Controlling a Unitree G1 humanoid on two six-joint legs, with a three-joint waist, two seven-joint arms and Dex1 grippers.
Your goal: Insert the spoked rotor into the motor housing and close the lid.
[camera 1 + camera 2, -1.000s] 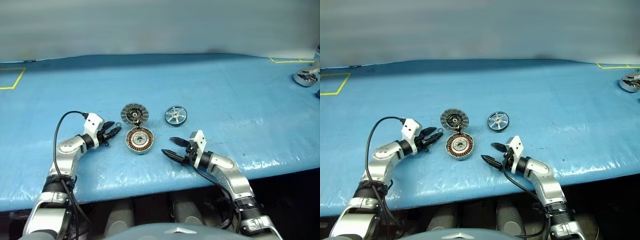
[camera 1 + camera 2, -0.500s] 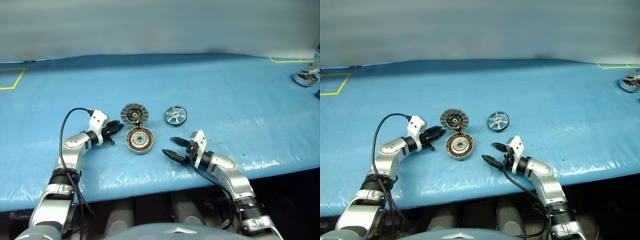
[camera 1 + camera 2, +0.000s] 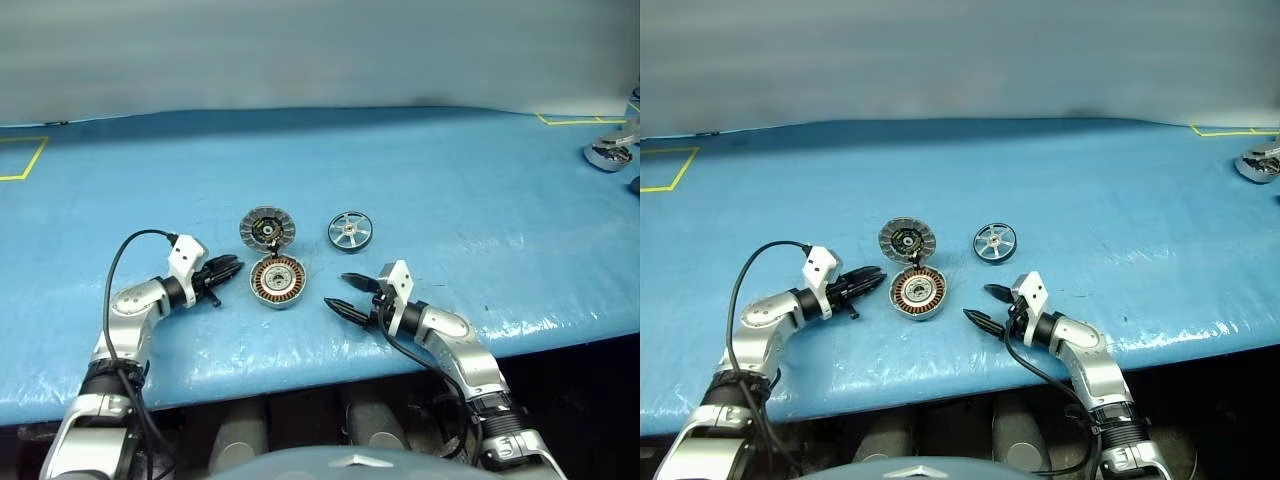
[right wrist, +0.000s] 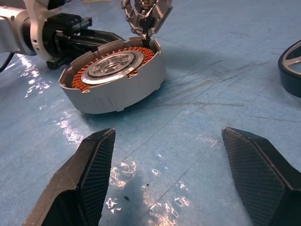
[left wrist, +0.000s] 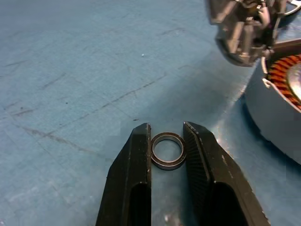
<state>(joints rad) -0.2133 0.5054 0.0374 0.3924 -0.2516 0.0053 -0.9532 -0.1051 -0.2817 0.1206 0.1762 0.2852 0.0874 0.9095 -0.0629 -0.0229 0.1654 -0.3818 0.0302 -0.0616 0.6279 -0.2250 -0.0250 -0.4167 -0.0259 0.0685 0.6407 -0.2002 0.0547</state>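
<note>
Head views: on the blue table (image 3: 480,200) the motor housing (image 3: 277,281) sits open, its copper windings facing up, with the lid (image 3: 267,227) hinged at its far edge and laid back to show the ribbed inner face. The spoked rotor (image 3: 350,231) lies apart from both, to the right of the lid and farther out than my right gripper (image 3: 348,296). My left gripper (image 3: 225,272) hovers just left of the housing, pointing at it, jaws drawn narrow; my right gripper waits near and to the right of the housing, jaws spread wide with nothing between them. A separate silver part (image 3: 610,152) rests at the far right edge of the table. Left wrist view: my two black fingers (image 5: 134,174) pinch a small metal ring (image 5: 168,150) between their tips, just above the table surface; the housing wall (image 5: 273,110) stands close by, beyond the fingertips and to one side, not touching them. Right wrist view: my fingers (image 4: 91,174) stand well apart over bare table; the housing (image 4: 115,75) lies ahead of them, clear of both tips, with my left gripper (image 4: 101,40) just beyond it and the rotor's dark rim (image 4: 290,70) off towards the right-hand finger.
</note>
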